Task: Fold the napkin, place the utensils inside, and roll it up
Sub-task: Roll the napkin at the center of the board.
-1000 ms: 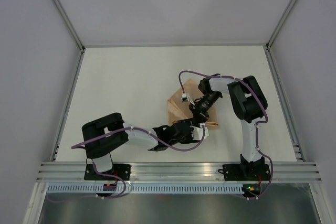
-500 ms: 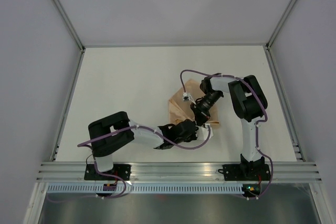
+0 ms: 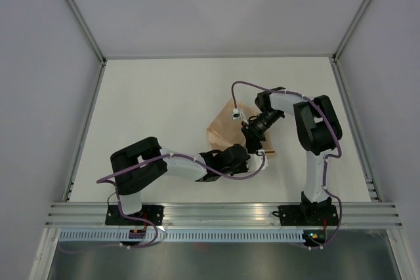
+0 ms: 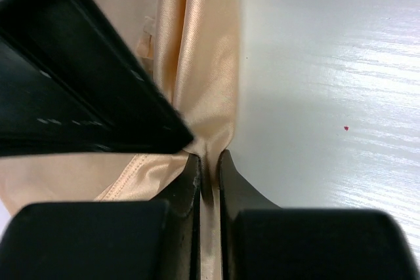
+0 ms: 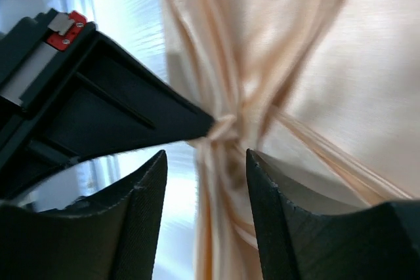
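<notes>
The peach-orange napkin (image 3: 220, 132) lies bunched in the middle of the table, partly under both grippers. My left gripper (image 3: 241, 154) is shut on a gathered fold of it; in the left wrist view the cloth (image 4: 203, 44) runs down between the closed fingers of this gripper (image 4: 209, 160). My right gripper (image 3: 251, 142) hangs just above the same pinch, open. In the right wrist view its gripper (image 5: 205, 155) straddles the twisted cloth (image 5: 315, 63) without touching it. A left finger (image 5: 98, 109) shows there too. The utensils are out of view.
The white table (image 3: 164, 96) is bounded by grey walls with metal frame posts. An aluminium rail (image 3: 223, 211) runs along the near edge, where both arm bases sit. Purple cables loop beside each wrist. A tiny red speck (image 4: 346, 128) marks the table.
My left gripper reached in to the right and shut on the napkin's fold. My right gripper has just opened and let the cloth go.
</notes>
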Available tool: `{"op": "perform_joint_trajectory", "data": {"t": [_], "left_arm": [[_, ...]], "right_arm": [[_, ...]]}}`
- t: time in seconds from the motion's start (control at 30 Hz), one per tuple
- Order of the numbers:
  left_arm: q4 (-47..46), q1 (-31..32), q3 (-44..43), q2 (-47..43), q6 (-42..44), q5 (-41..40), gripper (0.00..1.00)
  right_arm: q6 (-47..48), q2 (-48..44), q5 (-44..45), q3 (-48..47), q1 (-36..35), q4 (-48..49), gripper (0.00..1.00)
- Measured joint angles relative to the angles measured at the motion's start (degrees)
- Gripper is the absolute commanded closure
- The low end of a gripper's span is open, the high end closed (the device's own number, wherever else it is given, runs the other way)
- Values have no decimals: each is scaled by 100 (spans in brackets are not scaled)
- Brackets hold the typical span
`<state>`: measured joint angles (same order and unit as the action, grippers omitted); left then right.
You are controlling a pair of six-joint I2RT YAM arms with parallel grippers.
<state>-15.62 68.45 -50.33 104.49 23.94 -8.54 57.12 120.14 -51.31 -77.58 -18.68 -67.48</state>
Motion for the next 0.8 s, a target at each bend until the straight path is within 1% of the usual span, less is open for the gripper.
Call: {"op": "perform_joint_trajectory", "data": {"t": [0.13,0.33,0.53,0.63,0.67,0.8], "left_arm": [[109,-87,-59,0,-146,190,98],[166,-306,-79,-31,-426,634,98],[195,-675,-79,-74,-868,1375,98],[197,-997,-74,-83,-1237,1989,98],[170,-1117,-55,-83,-1386,2203,98],[44,-1491,66,-83,-1843,2894,98]], "right_arm": [[-258,-367,92,28,321,590,41],[-905,-1130,114,332,1012,1563,41],[-1130,-1939,70,789,1762,2181,43],[-1086,-2549,72,1165,2083,2378,43],[-1054,-2809,76,1333,2133,2444,42],[-929,-4054,140,2267,2044,2839,38]]}}
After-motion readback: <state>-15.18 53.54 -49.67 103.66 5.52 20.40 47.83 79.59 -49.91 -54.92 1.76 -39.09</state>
